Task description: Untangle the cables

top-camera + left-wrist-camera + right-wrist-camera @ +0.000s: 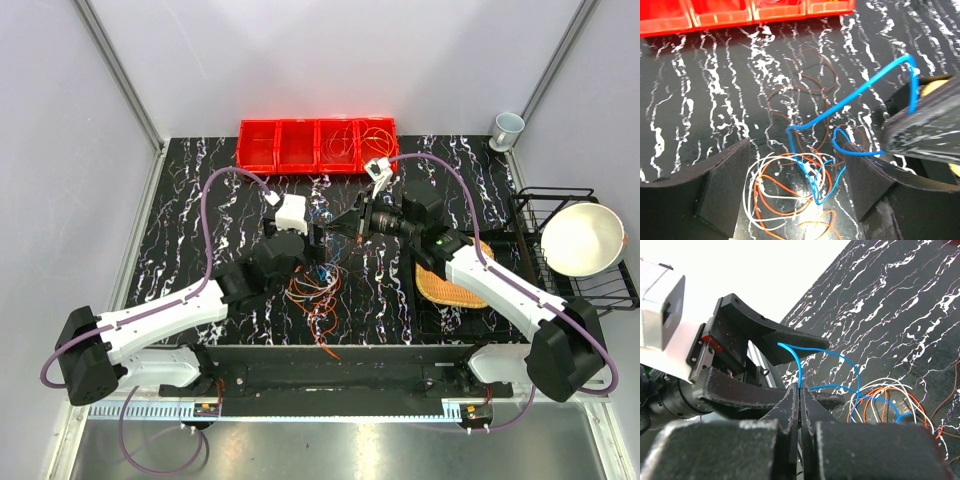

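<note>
1. Worktop (200,230): black, marbled.
2. Red bins (280,145): at the far edge.
3. Left jaws: I read them as wide and empty, straddling the heap.
4. Right jaws: pinched shut on the blue cable (912,85), raised above the heap.
5. Cables (318,290): white, orange and brown loops lay between the left jaws; the blue one ran down into them.

I judged a slow pull best, with the left jaws open above the heap so the loops slipped free rather than cinched.

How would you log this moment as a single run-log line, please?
right end effector: shut on blue cable, lifted | left end effector: open astride blue cable | tangle: orange and white cables on table
</note>
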Motion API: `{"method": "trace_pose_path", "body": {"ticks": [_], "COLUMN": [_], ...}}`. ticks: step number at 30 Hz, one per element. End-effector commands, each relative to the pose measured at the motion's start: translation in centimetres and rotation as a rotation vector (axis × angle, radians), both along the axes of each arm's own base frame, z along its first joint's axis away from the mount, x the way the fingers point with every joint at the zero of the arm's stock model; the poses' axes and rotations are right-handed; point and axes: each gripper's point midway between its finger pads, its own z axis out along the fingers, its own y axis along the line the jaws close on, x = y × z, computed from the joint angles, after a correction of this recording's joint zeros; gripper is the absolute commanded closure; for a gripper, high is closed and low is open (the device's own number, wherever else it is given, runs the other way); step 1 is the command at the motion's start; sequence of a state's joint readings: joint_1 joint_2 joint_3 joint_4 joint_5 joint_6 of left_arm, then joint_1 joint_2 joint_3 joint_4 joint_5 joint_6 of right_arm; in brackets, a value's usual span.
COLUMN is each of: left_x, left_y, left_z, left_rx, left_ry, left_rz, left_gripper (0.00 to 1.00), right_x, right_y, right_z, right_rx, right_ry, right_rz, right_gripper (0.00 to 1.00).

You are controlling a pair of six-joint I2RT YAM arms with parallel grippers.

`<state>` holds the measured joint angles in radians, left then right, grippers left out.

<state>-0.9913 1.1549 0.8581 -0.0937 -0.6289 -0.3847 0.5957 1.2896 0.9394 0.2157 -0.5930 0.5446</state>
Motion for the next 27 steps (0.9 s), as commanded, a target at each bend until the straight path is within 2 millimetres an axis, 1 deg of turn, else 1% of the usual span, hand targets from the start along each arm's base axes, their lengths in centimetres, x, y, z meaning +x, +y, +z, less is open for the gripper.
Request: {"method": "trace_pose_path", "body": {"ticks": [1,4,11,12,14,18,20,24,25,27], "left_x": [0.7,0.8,1.0,1.0,1.1,1.2,1.1,0.5,0.2,-0.2], "left_y": [0.7,0.6,-1.2,-1.3,-2.0,-2.4,-2.6,-2.8,-2.8,-2.7], "left_z": [2.6,2.7,2.7,2.6,3.2,3.2,3.3,3.5,3.8,3.7], "left_rx": [-0.046,-0.051,-0.082,-0.078,-0.101,-0.101,-0.103,-0.101,-0.110,-0.113], "left_ry": [-0.046,-0.060,-0.066,-0.062,-0.075,-0.077,-0.077,-0.080,-0.083,-0.081], "left_rz": [0.074,0.076,0.025,0.019,0.005,-0.002,-0.015,-0.041,-0.057,-0.080], "left_gripper": [0.22,0.24,0.34,0.34,0.34,0.34,0.31,0.30,0.29,0.29], "right_x": [-0.1,-0.2,-0.2,-0.2,-0.2,-0.2,-0.1,-0.1,0.0,0.1], "right_y": [0.4,0.4,0.4,0.4,0.4,0.5,0.4,0.3,0.3,0.1], "right_z": [3.4,3.7,3.7,3.6,3.6,3.5,3.5,3.3,3.3,3.1], "right_rx": [0.059,0.064,0.069,0.069,0.070,0.070,0.070,0.056,0.049,0.035], "right_ry": [-0.081,-0.083,-0.077,-0.077,-0.072,-0.072,-0.072,-0.079,-0.089,-0.096], "right_rz": [0.015,0.015,0.014,0.016,0.016,0.016,0.014,0.011,0.006,-0.002], "right_gripper": [1.00,1.00,1.00,1.00,1.00,1.00,1.00,1.00,1.00,1.00]}}
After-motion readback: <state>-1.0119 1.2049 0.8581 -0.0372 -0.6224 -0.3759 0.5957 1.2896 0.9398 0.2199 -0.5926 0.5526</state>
